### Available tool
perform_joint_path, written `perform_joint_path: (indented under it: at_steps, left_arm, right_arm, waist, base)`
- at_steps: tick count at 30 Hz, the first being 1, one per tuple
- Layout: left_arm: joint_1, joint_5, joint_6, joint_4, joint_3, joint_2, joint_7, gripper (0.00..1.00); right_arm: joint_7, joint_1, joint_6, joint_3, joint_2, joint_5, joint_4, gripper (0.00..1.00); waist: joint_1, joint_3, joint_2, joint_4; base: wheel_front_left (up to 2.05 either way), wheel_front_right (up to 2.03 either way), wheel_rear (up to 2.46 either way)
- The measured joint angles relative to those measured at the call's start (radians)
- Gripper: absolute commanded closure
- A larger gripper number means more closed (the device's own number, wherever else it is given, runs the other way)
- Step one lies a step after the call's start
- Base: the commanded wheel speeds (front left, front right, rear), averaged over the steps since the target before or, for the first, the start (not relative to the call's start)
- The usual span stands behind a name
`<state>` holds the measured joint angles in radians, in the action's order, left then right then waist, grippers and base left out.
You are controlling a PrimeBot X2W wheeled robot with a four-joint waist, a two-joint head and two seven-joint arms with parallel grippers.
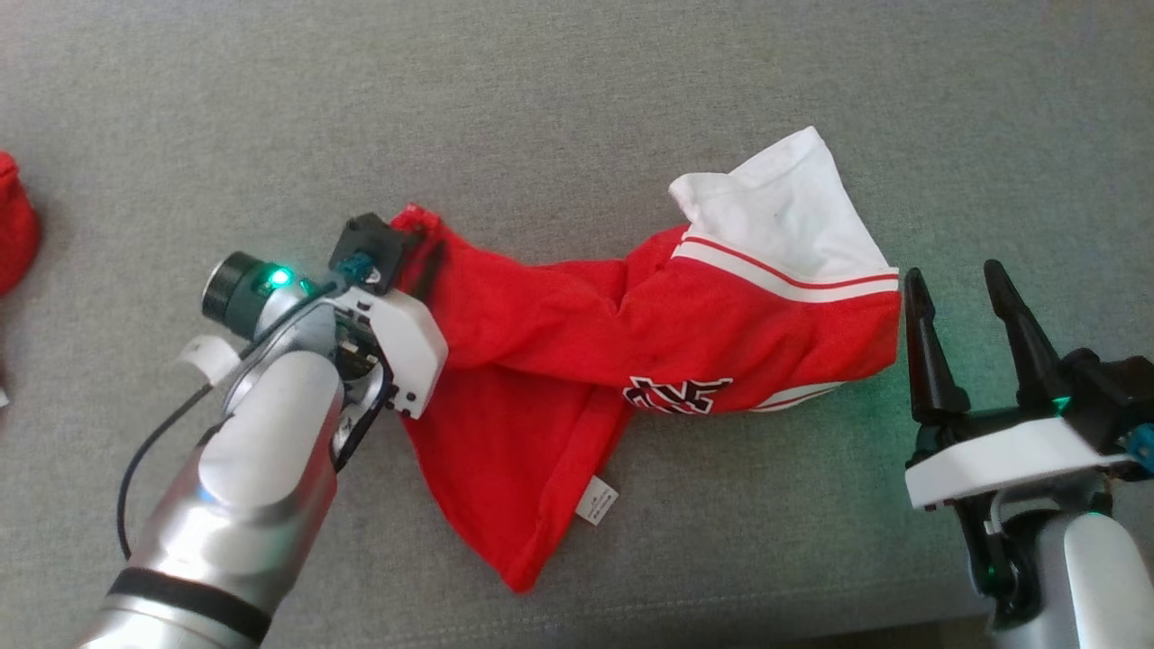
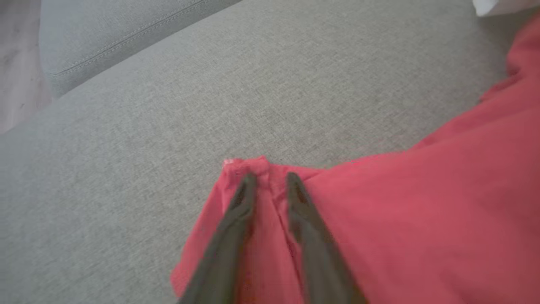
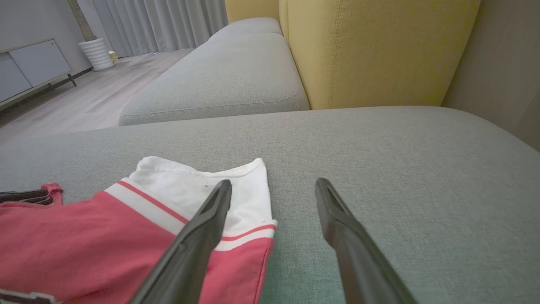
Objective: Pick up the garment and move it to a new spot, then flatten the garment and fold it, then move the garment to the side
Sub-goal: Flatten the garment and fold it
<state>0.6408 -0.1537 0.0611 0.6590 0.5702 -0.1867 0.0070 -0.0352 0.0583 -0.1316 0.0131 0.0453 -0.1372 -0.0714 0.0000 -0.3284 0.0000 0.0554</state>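
Note:
The garment (image 1: 541,361) is a red shirt with a white sleeve, white stripes and a black-and-white logo, lying crumpled on the grey sofa seat (image 1: 631,81). My left gripper (image 1: 422,236) is at its far left corner. In the left wrist view the garment (image 2: 422,219) has a ridge of red cloth bunched up between the narrow fingers of the left gripper (image 2: 270,177), which is shut on it. My right gripper (image 1: 954,275) stands open just right of the striped sleeve end. In the right wrist view the right gripper (image 3: 273,185) has one finger over the garment (image 3: 84,240) and holds nothing.
Another red cloth (image 1: 13,234) lies at the left edge of the seat. A yellow backrest (image 3: 371,50) rises behind the seat, with a second grey cushion (image 3: 219,80) and wooden floor (image 3: 84,101) beyond. A white label (image 1: 597,500) hangs from the garment's near hem.

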Motion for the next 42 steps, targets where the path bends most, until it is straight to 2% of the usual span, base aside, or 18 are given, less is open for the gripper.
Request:
perform_joint_path:
  at_steps: [1,8,14,22,29,37,38,39,42]
  left_arm:
    - [0.001,-0.008,0.000,0.002,-0.003,0.000,0.000,1.00]
    - [0.001,-0.035,-0.018,0.013,-0.021,0.000,-0.059,1.00]
    - [-0.010,-0.110,-0.057,-0.053,-0.101,0.000,-0.144,1.00]
    - [-0.186,-0.244,-0.106,-0.142,-0.218,-0.016,-0.160,1.00]
    - [-0.333,-0.411,-0.105,-0.165,-0.316,0.012,-0.160,1.00]
    - [-0.369,-0.431,-0.105,-0.151,-0.327,0.023,-0.185,0.98]
    - [-0.371,-0.430,-0.105,-0.150,-0.325,0.023,-0.186,0.55]
    - [-0.373,-0.425,-0.105,-0.151,-0.322,0.023,-0.192,0.00]
    - [-0.396,-0.384,-0.127,-0.173,-0.313,0.022,-0.223,0.00]
  right_arm:
    - [0.000,0.002,0.000,0.000,0.000,-0.002,0.001,0.00]
    - [0.000,0.012,0.000,-0.003,0.000,-0.011,0.007,0.00]
    - [0.000,0.012,0.000,0.002,0.000,-0.011,0.008,0.00]
    - [-0.002,0.009,0.000,0.021,0.000,-0.020,0.008,0.00]
    - [-0.010,0.007,0.000,0.025,0.000,-0.022,0.006,0.00]
    - [-0.013,0.006,0.000,0.025,0.000,-0.040,0.007,0.00]
    - [-0.013,0.006,0.000,0.025,0.000,-0.040,0.008,0.00]
    - [-0.013,0.006,0.000,0.026,0.000,-0.040,0.008,0.00]
    - [-0.012,0.001,0.000,0.030,0.000,-0.039,0.005,0.00]
  waist:
    - [0.0000,0.000,0.0000,-0.002]
    - [0.0000,0.008,0.0000,-0.011]
    - [0.0000,0.021,0.0000,-0.017]
    - [0.0000,0.039,0.0000,-0.032]
    - [0.0000,0.041,0.0000,-0.037]
    - [0.0000,0.039,0.0000,-0.034]
    - [0.0000,0.043,0.0000,-0.033]
    - [0.0000,0.047,0.0000,-0.033]
    - [0.0000,0.063,0.0000,-0.032]
  base:
    - [0.00,0.00,0.00]
    - [0.00,0.00,0.00]
    - [0.00,0.00,0.00]
    - [0.00,0.00,0.00]
    - [0.00,0.00,0.00]
    - [0.00,0.00,0.00]
    - [0.00,0.00,0.00]
    - [0.00,0.00,0.00]
    - [0.00,0.00,0.00]
